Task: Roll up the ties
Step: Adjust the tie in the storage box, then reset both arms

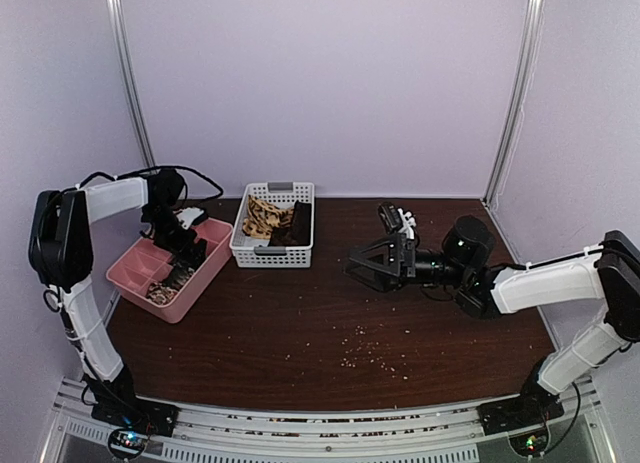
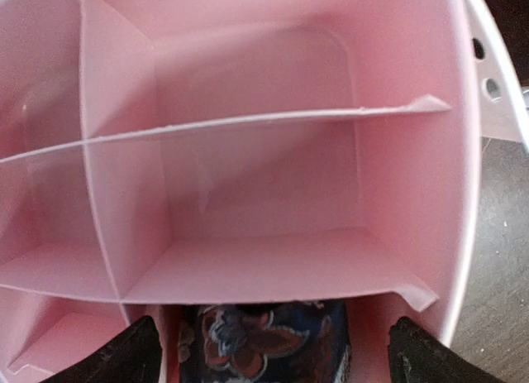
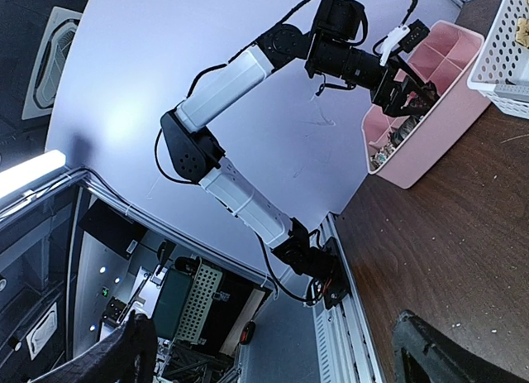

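Two grippers stand with jaws spread wide and hold nothing; the left gripper (image 2: pixel 277 356) hangs over the pink tray (image 1: pixel 207 267), one finger on either side of the floral tie (image 2: pixel 264 343) and apart from it; that tie lies in a tray compartment near the middle. The right gripper (image 1: pixel 366 267) hovers over the table (image 1: pixel 330 353), turned on its side, well apart from every tie; the white basket (image 1: pixel 245 251), just beside the tray, holds the tan tie (image 1: pixel 264 218) and the dark brown tie (image 1: pixel 296 226) side by side.
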Motion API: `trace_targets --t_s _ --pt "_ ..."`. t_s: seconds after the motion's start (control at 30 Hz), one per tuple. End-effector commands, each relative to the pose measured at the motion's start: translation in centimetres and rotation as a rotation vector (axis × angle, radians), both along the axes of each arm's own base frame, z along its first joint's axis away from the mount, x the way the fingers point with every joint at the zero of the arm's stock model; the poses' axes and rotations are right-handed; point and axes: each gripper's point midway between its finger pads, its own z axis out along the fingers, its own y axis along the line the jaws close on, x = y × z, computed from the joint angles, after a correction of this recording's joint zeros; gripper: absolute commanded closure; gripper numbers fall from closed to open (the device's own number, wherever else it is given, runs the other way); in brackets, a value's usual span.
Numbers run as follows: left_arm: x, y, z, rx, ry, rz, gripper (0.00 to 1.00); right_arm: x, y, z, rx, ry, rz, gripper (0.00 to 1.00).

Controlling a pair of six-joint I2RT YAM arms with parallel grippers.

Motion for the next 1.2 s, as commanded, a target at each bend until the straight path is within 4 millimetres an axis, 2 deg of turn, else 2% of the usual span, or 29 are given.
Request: trace_targets --t_s 0.0,0.13,0.2,0.3,0.33,0.4,0.5,0.57,0.6,0.67,0.73,0.8,0.87,1.0,1.13,1.17 --pt "0.6 0.2 4.9 0.031 -0.090 -0.004 0.02 -0.2 -0.5 1.7 0.021 -0.058 -0.013 0.00" --pt "0.8 0.6 8.1 0.052 -0.146 0.009 0.02 -0.3 -0.6 2.2 0.018 -0.073 -0.015 0.01" --pt "0.9 1.2 10.4 0.083 -0.206 0.033 0.02 -0.3 -0.6 2.3 -0.006 -0.092 -0.021 0.01" --pt "0.9 1.5 15.2 0.107 -0.339 0.082 0.02 0.3 -1.0 2.4 -0.090 -0.154 -0.060 0.00" --pt "0.7 1.5 17.5 0.108 -0.408 0.101 0.02 0.6 -1.4 2.6 -0.123 -0.182 -0.083 0.01" --pt "0.2 1.2 21.2 0.087 -0.531 0.127 0.02 1.3 -2.3 2.3 -0.221 -0.221 -0.126 0.00" --pt "-1.1 0.7 27.0 -0.044 -0.765 0.179 0.02 2.6 -4.8 2.5 -0.379 -0.338 -0.228 0.00" --pt "-2.6 0.1 29.8 -0.153 -0.895 0.188 0.02 3.5 -7.0 2.9 -0.474 -0.393 -0.313 0.01" --pt "-3.4 -0.2 30.5 -0.219 -0.943 0.201 0.02 3.6 -8.2 3.5 -0.505 -0.419 -0.359 0.01" --pt "-4.5 -1.4 31.0 -0.337 -0.986 0.187 0.02 4.2 -10.4 3.8 -0.565 -0.450 -0.442 0.01" --pt "-5.4 -2.8 30.1 -0.441 -0.956 0.159 0.02 4.6 -12.6 3.9 -0.611 -0.454 -0.525 0.01" --pt "-5.9 -4.7 28.8 -0.533 -0.889 0.132 0.02 4.8 -14.6 3.4 -0.619 -0.412 -0.597 0.01" --pt "-6.4 -6.7 26.8 -0.530 -0.847 0.101 0.02 4.6 -16.0 2.6 -0.585 -0.360 -0.632 0.01" --pt "-7.7 -11.4 22.2 -0.496 -0.774 0.049 0.02 3.7 -17.0 -0.7 -0.546 -0.298 -0.636 0.01" --pt "-8.3 -14.2 17.6 -0.510 -0.699 0.103 0.02 3.0 -17.0 -4.4 -0.574 -0.245 -0.598 0.01" --pt "-8.5 -14.8 16.5 -0.505 -0.671 0.116 0.02 2.9 -17.1 -5.8 -0.597 -0.223 -0.592 0.01"
